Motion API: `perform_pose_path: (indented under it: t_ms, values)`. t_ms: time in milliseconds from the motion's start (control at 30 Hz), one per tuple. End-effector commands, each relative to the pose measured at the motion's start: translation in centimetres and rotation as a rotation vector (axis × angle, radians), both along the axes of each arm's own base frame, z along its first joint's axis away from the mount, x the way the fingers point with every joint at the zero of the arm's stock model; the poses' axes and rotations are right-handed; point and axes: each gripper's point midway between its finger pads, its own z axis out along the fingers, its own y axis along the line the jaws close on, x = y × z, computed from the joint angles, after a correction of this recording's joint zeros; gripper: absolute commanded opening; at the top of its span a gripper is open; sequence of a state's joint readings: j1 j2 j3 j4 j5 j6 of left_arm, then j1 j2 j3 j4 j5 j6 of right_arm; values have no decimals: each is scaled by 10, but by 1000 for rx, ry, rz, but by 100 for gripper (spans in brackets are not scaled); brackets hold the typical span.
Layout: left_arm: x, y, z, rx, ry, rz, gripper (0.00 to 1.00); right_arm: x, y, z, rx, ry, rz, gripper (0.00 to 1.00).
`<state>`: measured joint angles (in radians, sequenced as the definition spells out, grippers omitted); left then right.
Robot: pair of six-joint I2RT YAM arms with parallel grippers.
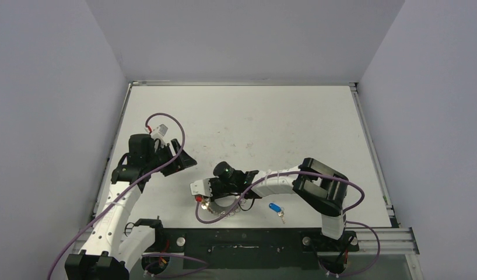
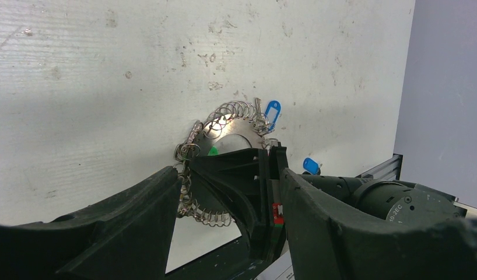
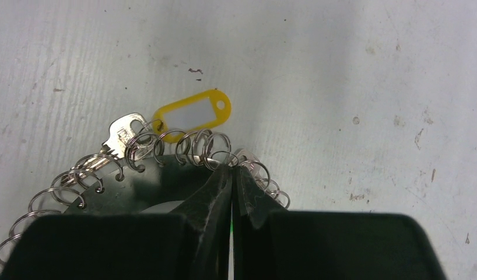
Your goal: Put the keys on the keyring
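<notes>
The keyring [image 1: 224, 214] lies near the table's front edge. It also shows in the left wrist view [image 2: 230, 131] and in the right wrist view [image 3: 79, 181]. A yellow-tagged key [image 3: 192, 116] hangs on its loops. A blue-tagged key [image 2: 272, 112] sits at the ring's rim among the loops. A second blue-tagged key [image 1: 275, 208] lies loose to the right of the ring. My right gripper [image 3: 231, 174] is at the ring's loops, shut on a wire loop; of the green tag [image 2: 213, 151] only a sliver shows. My left gripper [image 1: 181, 158] is open and empty, apart to the left of the ring.
The black front rail [image 1: 248, 239] runs just in front of the ring. The right arm [image 1: 277, 182] stretches leftward over the table above the ring. Grey walls enclose the table on three sides.
</notes>
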<state>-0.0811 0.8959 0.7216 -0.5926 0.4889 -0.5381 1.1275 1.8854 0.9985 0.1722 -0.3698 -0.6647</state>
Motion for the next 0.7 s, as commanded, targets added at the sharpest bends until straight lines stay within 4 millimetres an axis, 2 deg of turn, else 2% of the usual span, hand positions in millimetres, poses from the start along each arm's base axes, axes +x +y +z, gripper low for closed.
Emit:
perform_pose_path:
  t_ms: [0, 167, 433, 667]
  values:
    - [5, -3, 11, -22, -60, -17, 60, 9, 13, 16, 76, -17, -60, 1]
    - [5, -3, 11, -24, -61, -21, 60, -1, 12, 17, 83, -25, -12, 8]
    - [4, -4, 10, -27, -57, -22, 60, -13, -4, 15, 58, -63, 62, 12]
    - [5, -4, 11, -30, -58, -23, 60, -25, -2, 11, 53, -62, 136, 13]
